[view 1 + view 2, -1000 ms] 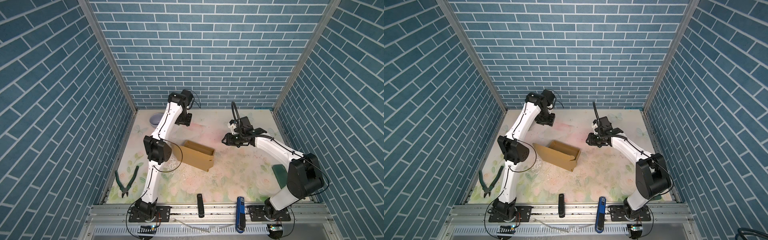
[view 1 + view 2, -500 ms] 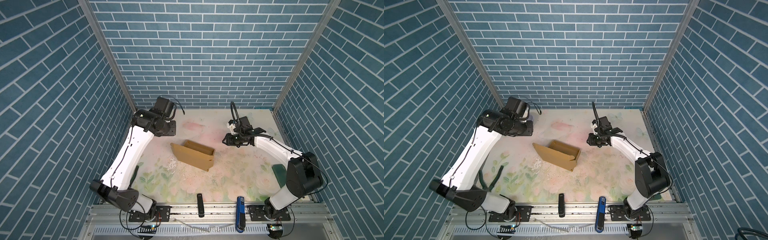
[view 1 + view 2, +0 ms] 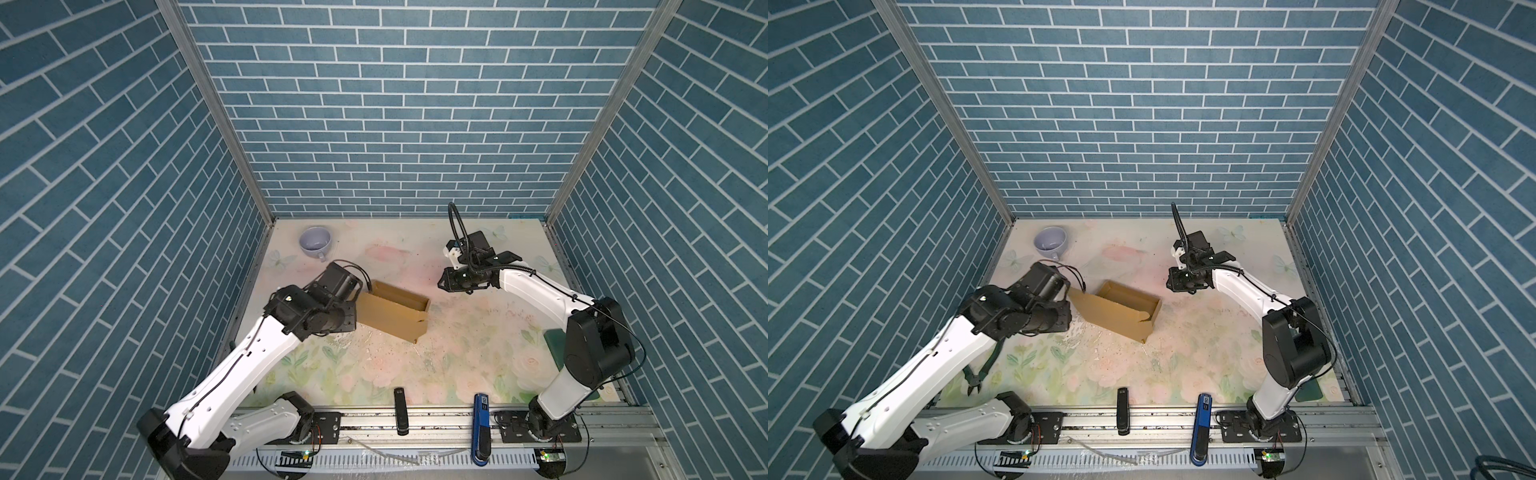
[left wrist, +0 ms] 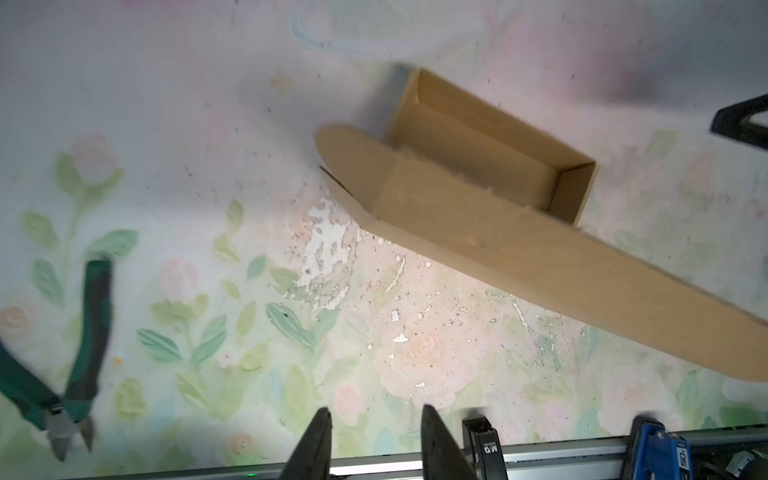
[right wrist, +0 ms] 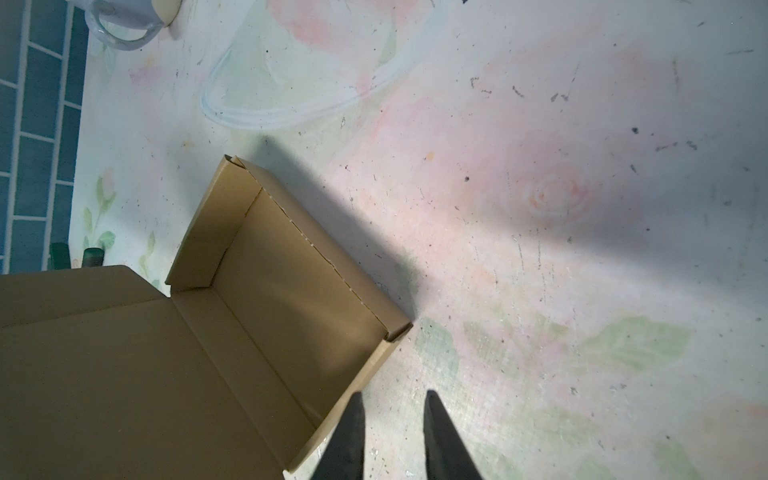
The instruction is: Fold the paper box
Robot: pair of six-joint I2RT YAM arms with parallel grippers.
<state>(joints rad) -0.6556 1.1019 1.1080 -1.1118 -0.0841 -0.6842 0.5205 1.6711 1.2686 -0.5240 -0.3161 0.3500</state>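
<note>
The paper box (image 3: 392, 313) (image 3: 1121, 309) lies left of the table's middle, a tan cardboard tray with its walls up and a long lid flap standing along its front side. In the left wrist view the paper box (image 4: 478, 216) is beyond my left gripper (image 4: 376, 411), which is open over bare table with nothing between its fingers. In both top views that gripper is hidden under its wrist (image 3: 324, 307), at the box's left end. My right gripper (image 3: 441, 284) (image 5: 393, 395) hovers right of the box (image 5: 270, 299), open by a narrow gap and empty, beside the end wall.
A lilac mug (image 3: 316, 243) stands at the back left. Green-handled pliers (image 4: 83, 332) lie near the left front. A black bar (image 3: 400, 409) and a blue bar (image 3: 481, 419) sit on the front rail. A dark green object (image 3: 555, 349) lies by the right arm's base.
My left arm has swung from the back of the table, near the mug, forward to the box's left end. Both grippers have narrowed. The right arm and the box have hardly moved.
</note>
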